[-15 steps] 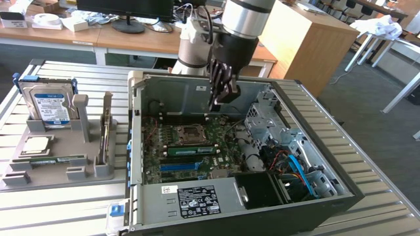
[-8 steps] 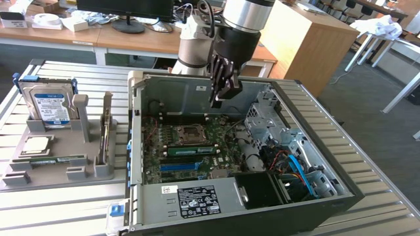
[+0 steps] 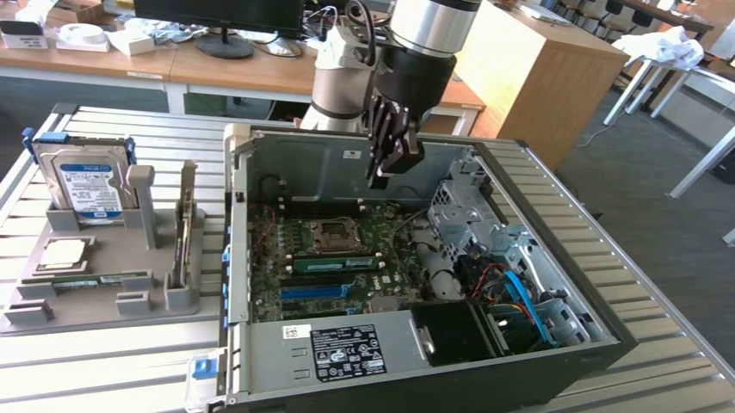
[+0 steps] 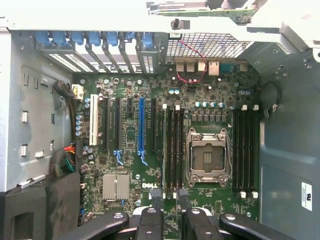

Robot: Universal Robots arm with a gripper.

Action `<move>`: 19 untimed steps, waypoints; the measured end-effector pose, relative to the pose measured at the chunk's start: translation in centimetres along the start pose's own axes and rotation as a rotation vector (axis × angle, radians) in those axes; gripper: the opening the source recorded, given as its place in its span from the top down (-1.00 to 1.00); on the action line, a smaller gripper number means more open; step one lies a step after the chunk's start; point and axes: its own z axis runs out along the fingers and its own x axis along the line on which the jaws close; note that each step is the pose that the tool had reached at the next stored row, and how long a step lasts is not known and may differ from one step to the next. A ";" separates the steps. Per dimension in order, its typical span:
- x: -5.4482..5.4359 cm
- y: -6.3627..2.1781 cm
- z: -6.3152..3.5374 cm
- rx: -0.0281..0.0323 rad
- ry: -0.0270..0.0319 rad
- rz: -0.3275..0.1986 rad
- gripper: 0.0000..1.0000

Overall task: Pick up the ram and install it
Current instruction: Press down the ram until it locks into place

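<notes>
Exterior view shows the ram (image 3: pixel 333 262) standing in the motherboard (image 3: pixel 294 234), at 6 o'clock from the processor socket (image 3: pixel 340 231), with the end effector (image 3: pixel 381 179) hanging above it, fingers apart and empty. If 1 end sits unlatched, I'd expect poor contact.

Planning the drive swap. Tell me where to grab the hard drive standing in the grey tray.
Grip the hard drive by its upper half, pinching its two flat faces, and come straight down from above. It stands upright in the grey tray. The slot covers its lower edge and the top is free.
</notes>
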 end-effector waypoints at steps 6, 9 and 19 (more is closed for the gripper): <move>0.0 0.00 0.00 0.0000 0.0000 0.000 0.65; 0.0 0.00 0.00 0.0001 0.0000 0.000 0.80; 0.0 0.00 0.00 0.0000 0.0000 0.000 0.80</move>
